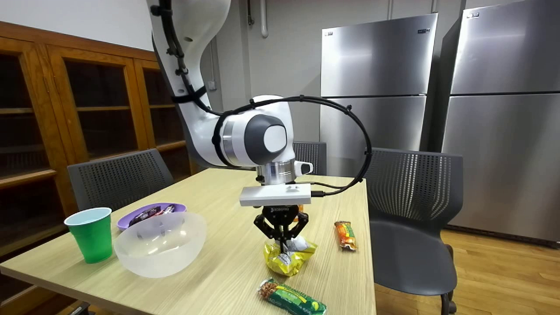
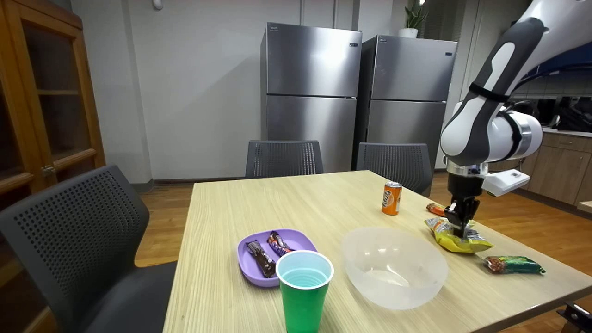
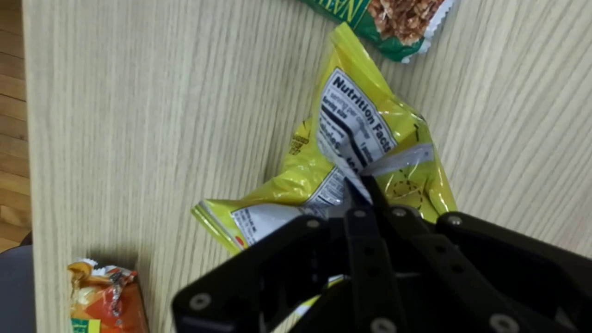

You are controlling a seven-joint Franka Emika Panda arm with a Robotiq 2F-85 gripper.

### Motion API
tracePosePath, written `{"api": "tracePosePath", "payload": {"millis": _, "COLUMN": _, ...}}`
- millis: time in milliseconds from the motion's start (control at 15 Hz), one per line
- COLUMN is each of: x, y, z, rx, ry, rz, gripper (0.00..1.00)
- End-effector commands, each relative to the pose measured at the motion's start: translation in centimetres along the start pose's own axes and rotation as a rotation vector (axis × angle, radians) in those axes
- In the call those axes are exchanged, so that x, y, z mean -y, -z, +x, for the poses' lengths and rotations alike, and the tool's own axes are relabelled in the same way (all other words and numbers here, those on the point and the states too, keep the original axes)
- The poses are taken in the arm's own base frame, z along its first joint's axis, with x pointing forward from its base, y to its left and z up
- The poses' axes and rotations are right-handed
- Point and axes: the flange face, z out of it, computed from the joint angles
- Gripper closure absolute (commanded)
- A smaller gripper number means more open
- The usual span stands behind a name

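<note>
A crinkled yellow snack bag (image 1: 276, 261) lies on the wooden table, its printed back with the nutrition panel facing up in the wrist view (image 3: 286, 189). My gripper (image 3: 360, 188) points down over the bag's middle, fingers brought together with a pinched fold of the wrapper between them. In both exterior views the fingertips reach down into the bag (image 2: 451, 241), which still rests on the tabletop. Close beside it is a green granola bar (image 3: 391, 21). An orange-wrapped bar (image 3: 108, 300) lies on the opposite side, near the table's edge.
A frosted bowl (image 2: 393, 273) stands between the bag and a green cup (image 2: 304, 303). Behind that cup, a purple plate (image 2: 296, 237) carries two dark wrapped bars. An orange soda can (image 2: 391, 199) is farther back. Dark chairs (image 1: 415, 192) border the table.
</note>
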Motion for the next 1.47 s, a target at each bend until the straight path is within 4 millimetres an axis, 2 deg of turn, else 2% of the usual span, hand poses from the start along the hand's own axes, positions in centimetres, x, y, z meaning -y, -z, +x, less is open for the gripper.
{"api": "tracePosePath", "payload": {"millis": 0, "x": -0.1, "y": 2.4, "z": -0.3, "rx": -0.033, "ry": 0.018, "rz": -0.016, "gripper": 1.00}}
{"api": "tracePosePath", "payload": {"millis": 333, "x": -0.1, "y": 6.5, "z": -0.6, "rx": -0.093, "ry": 0.052, "rz": -0.030, "gripper": 1.00}}
{"api": "tracePosePath", "payload": {"millis": 533, "x": 0.8, "y": 9.1, "z": -0.8, "rx": -0.129, "ry": 0.100, "rz": -0.038, "gripper": 1.00}}
{"api": "tracePosePath", "payload": {"millis": 867, "x": 3.9, "y": 12.9, "z": -1.7, "rx": -0.192, "ry": 0.217, "rz": -0.036, "gripper": 1.00}}
{"api": "tracePosePath", "payload": {"millis": 1400, "x": 10.6, "y": 17.0, "z": -4.0, "rx": -0.275, "ry": 0.442, "rz": 0.053, "gripper": 1.00}}
